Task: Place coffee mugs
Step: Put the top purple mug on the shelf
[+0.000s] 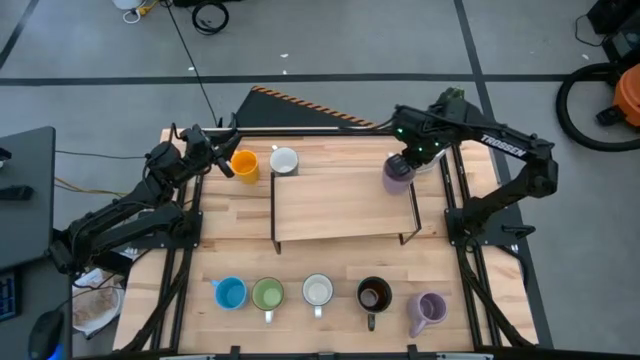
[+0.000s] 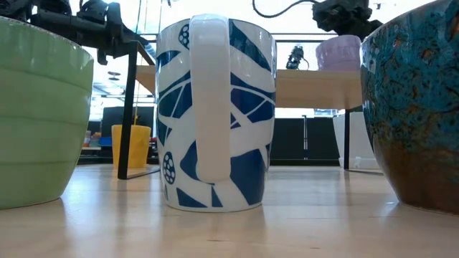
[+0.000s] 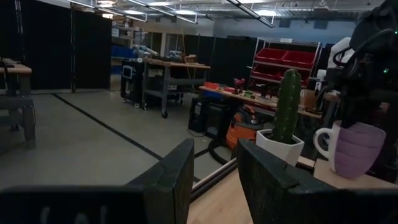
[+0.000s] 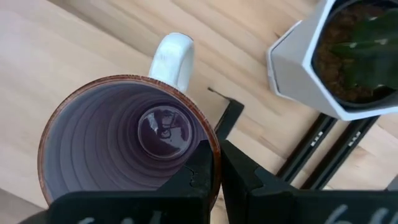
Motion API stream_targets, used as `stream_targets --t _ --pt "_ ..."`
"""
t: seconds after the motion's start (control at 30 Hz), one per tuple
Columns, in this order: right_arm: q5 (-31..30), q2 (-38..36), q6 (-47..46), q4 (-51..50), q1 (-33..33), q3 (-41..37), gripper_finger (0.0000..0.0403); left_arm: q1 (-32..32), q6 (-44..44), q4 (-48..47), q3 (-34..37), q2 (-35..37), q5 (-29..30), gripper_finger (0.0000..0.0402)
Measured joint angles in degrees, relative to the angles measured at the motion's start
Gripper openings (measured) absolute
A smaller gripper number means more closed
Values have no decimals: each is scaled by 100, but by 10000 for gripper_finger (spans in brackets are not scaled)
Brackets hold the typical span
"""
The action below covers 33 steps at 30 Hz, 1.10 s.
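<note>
A light wooden table [image 1: 330, 320] is seen from above, and a low wooden shelf [image 1: 345, 205] on thin black legs is set across its middle. A white hexagonal pot [image 4: 305, 68] holding a green cactus [image 3: 287, 106] is placed at the far right end of the table, beside the shelf. Grey floor marked with dark lines is spread around the table. An orange vacuum [image 1: 628, 95] is parked at the right edge. Workbenches and red bins are visible in the room beyond.

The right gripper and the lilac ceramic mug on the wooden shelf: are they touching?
Touching. The right wrist view shows the right gripper with its fingers pinched on the rim of the lilac mug.
</note>
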<state>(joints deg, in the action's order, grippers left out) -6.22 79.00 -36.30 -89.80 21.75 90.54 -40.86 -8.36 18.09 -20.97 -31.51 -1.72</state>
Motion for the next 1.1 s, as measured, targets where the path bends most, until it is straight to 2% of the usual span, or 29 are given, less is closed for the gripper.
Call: stream_targets --t 0.63,1.1 --pt "-100 -66 -3 312 138 -287 24 0 0 7 0 0 0 128" --pt "29 -55 -69 325 136 -347 92 1 4 9 0 1 2 128"
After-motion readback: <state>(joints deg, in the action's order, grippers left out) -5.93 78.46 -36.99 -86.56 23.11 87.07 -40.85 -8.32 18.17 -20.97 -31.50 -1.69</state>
